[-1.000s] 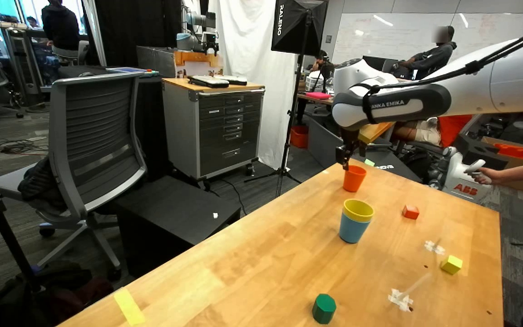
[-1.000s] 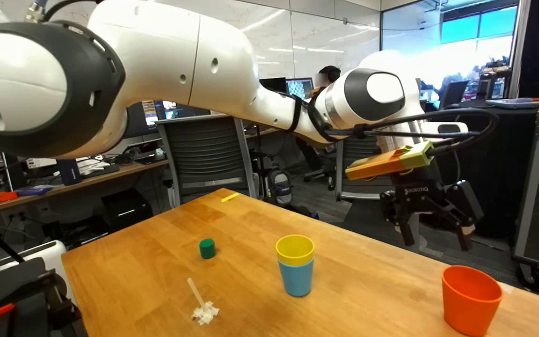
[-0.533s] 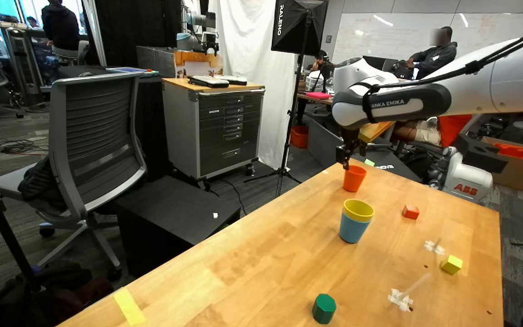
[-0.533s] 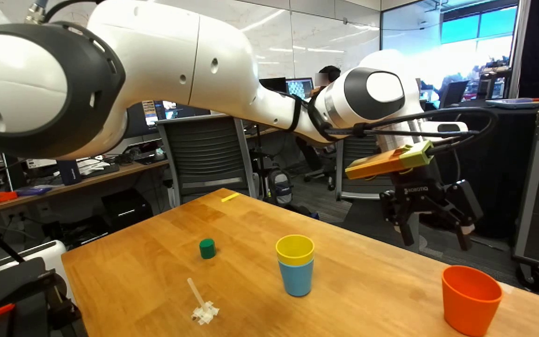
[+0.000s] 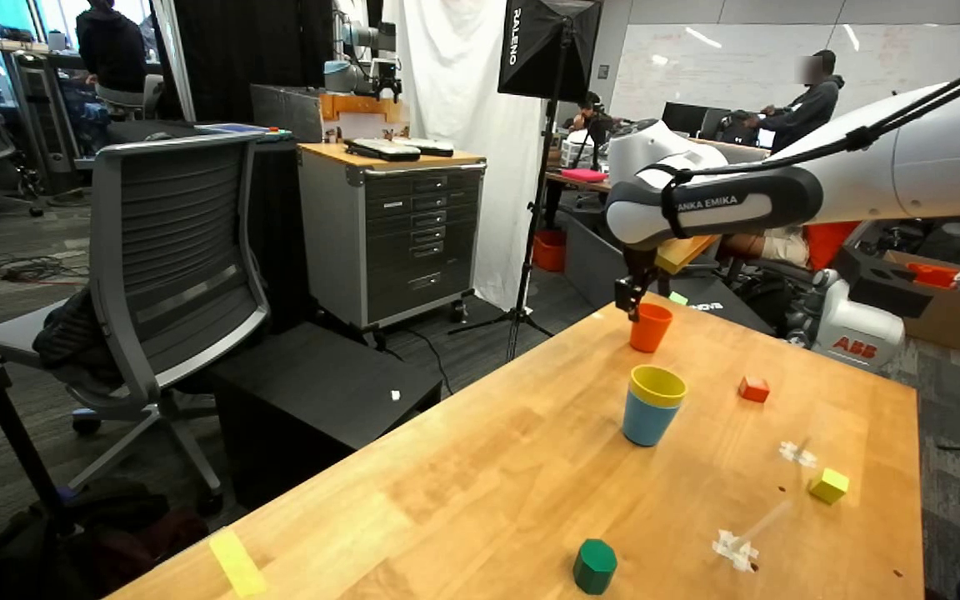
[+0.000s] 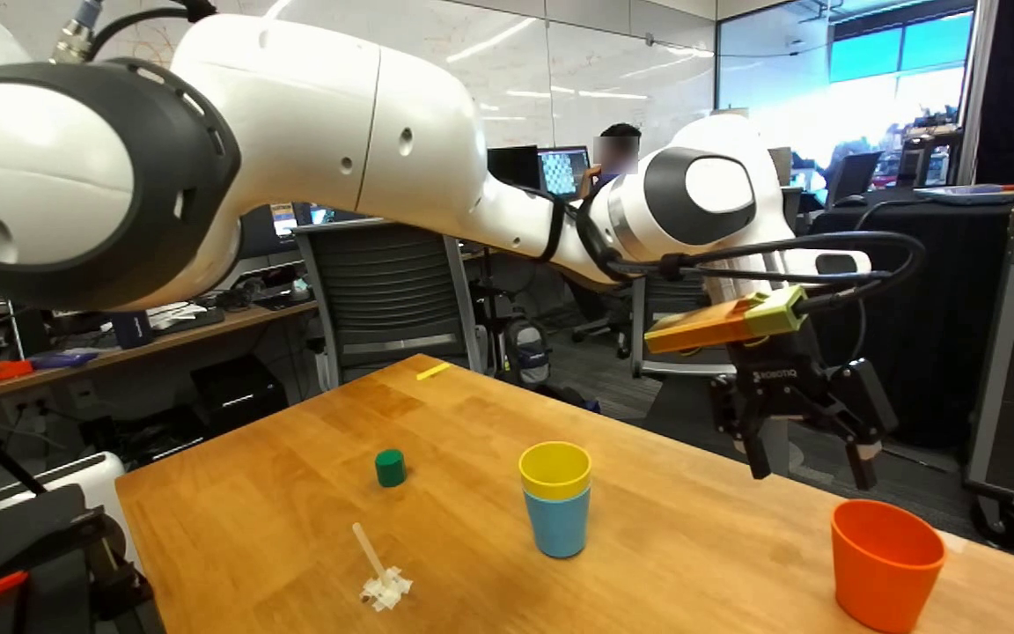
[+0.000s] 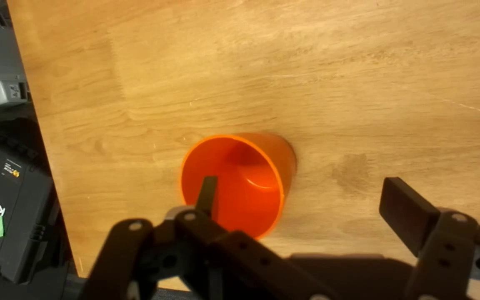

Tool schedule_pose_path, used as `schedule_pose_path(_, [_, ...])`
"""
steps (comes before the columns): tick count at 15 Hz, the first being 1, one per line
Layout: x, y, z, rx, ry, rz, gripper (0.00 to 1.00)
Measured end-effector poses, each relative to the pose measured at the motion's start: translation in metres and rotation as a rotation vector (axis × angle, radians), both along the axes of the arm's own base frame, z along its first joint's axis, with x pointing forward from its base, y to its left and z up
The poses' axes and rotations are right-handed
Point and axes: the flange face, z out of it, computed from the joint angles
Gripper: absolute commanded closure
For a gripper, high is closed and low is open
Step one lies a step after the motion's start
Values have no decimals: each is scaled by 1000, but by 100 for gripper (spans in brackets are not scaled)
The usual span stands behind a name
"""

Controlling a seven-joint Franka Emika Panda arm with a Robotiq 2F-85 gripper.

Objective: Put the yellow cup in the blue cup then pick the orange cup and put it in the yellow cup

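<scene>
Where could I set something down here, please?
Widest bare patch: between yellow tape, green piece and blue cup holding the yellow cup; smaller: between these cups and the red block. Crowded: around the orange cup and open gripper, and by the yellow block and white tape.

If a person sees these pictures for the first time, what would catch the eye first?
Probably the large white robot arm, stretched above the wooden table, with open jaws near the orange cup toward one end. Then the yellow cup, sitting in the blue cup, upright on the table in both exterior views.
</scene>
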Motion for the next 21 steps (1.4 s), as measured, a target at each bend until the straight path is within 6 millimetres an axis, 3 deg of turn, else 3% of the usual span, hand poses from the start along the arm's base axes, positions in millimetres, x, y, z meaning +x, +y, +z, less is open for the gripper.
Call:
schedule_pose_path(16, [-7, -16, -37, -19, -29, 23, 0])
schedule_pose_path(17, [-6, -16, -36, -21, -37, 26, 25])
schedule_pose_path(18, [-5, -16, -36, -22, -43, 30, 27])
schedule_pose_path(21, [-3, -16, -37, -26, -59, 42, 51])
